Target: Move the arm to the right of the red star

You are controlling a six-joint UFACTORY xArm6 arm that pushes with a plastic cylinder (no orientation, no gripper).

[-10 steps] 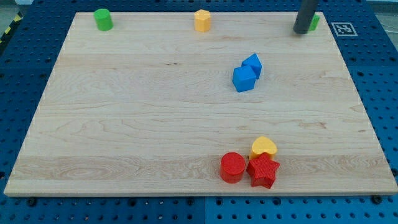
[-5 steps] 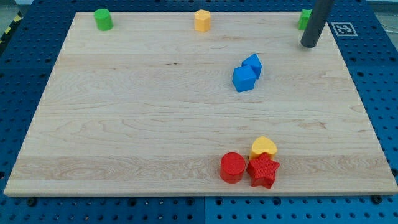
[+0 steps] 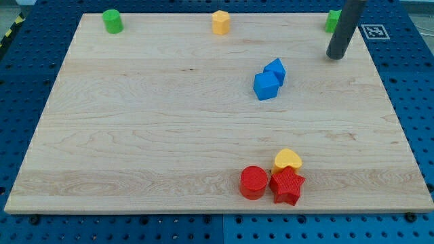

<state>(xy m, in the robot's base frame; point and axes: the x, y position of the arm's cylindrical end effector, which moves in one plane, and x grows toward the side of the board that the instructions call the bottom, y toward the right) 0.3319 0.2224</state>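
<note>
My rod carries no jaws, so there is nothing to read as apart or together — it ends in a bare tip. My tip (image 3: 336, 57) rests on the surface (image 3: 135, 122) near its top right corner, just below and left of a green block (image 3: 331, 20) whose shape I cannot make out, since the rod covers part of it.

I take the red star (image 3: 287, 186) as my landmark; it lies near the bottom edge of the surface, right of centre. My tip is well apart from it, far toward the view's top and a little to the right. A red cylinder (image 3: 254, 181) touches the star on its left, and a yellow heart (image 3: 287, 160) sits against its upper edge.

Above the star, about midway toward my tip, two blue blocks sit pressed together — a blue cube (image 3: 266, 86) and a second blue block (image 3: 276, 70) up and right of it. Far above and left of the star, along the top edge, stand an orange block (image 3: 220, 22) and, further left, a green cylinder (image 3: 112, 21).
</note>
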